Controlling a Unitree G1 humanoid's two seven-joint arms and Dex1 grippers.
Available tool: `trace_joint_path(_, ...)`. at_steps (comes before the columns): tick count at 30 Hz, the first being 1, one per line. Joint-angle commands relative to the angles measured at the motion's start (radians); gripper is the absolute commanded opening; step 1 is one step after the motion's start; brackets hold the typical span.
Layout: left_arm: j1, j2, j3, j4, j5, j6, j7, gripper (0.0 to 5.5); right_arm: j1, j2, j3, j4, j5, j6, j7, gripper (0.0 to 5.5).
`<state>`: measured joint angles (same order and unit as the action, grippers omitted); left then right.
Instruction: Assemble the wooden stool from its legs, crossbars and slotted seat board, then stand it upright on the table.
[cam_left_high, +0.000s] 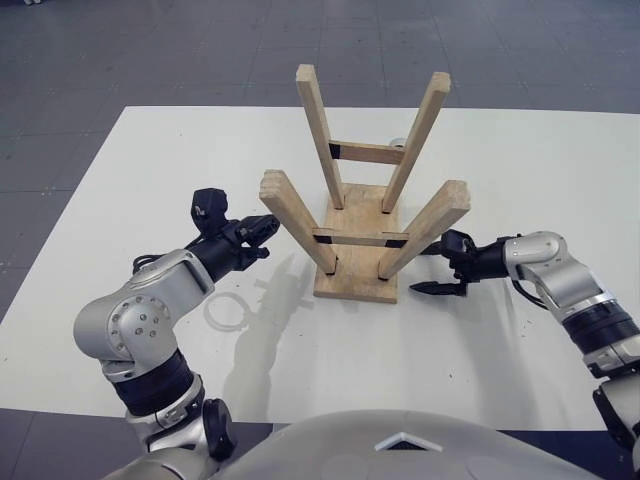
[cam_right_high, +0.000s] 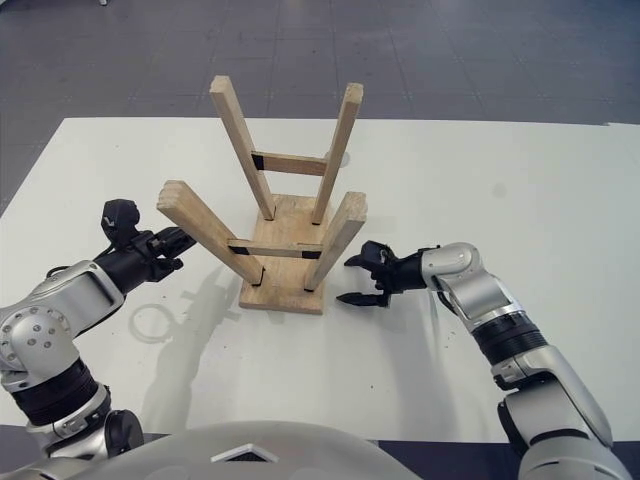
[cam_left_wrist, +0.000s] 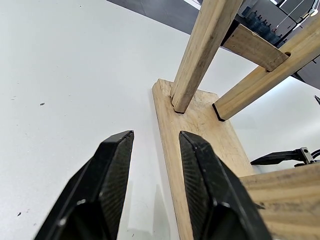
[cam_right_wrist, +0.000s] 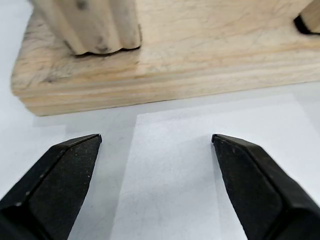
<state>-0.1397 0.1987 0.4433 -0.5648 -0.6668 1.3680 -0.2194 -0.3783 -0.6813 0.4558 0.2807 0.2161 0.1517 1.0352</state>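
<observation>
The wooden stool stands upside down on the white table, its seat board (cam_left_high: 366, 214) flat and its four legs pointing up. The near left leg (cam_left_high: 297, 218) and near right leg (cam_left_high: 427, 226) are joined by a crossbar (cam_left_high: 360, 239); a second crossbar (cam_left_high: 367, 152) joins the far pair. My left gripper (cam_left_high: 262, 232) is open, just left of the near left leg and touching nothing; the board's left edge (cam_left_wrist: 167, 130) lies ahead of its fingers (cam_left_wrist: 112, 170). My right gripper (cam_left_high: 432, 268) is open at the board's near right corner (cam_right_wrist: 75, 85), a small gap away, holding nothing.
A ring-shaped shadow (cam_left_high: 226, 310) lies on the table (cam_left_high: 520, 180) beside my left forearm. A small round object (cam_left_high: 398, 143) peeks out behind the far crossbar. Bare tabletop spreads on both sides of the stool, and grey floor lies past the far edge.
</observation>
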Motion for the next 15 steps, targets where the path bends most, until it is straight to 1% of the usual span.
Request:
trace_joint_path(1,0.014,-0.049,-0.021,-0.033,-0.011,0.006,0.038,1.67,0.031,0.072,-0.029,-0.022,-0.065,0.054,-0.114,4.07)
trace_joint_path(5,0.013,-0.091,-0.036,-0.042,-0.009,0.0,0.07,1.67,0.0,0.173,-0.06,0.0,-0.1,0.081,-0.219,4.07)
trace_joint_path(7,0.007,-0.104,-0.041,-0.044,-0.011,-0.001,0.083,1.67,-0.023,0.2,-0.079,0.027,-0.116,0.08,-0.245,4.07)
trace_joint_path(12,-0.001,-0.111,-0.043,-0.041,-0.014,-0.012,0.097,1.67,-0.088,0.204,-0.163,0.116,-0.154,0.063,-0.319,4.07)
trace_joint_path(15,0.011,-0.111,-0.052,-0.044,-0.012,-0.02,0.1,1.67,-0.099,0.208,-0.22,0.1,-0.154,0.087,-0.366,4.07)
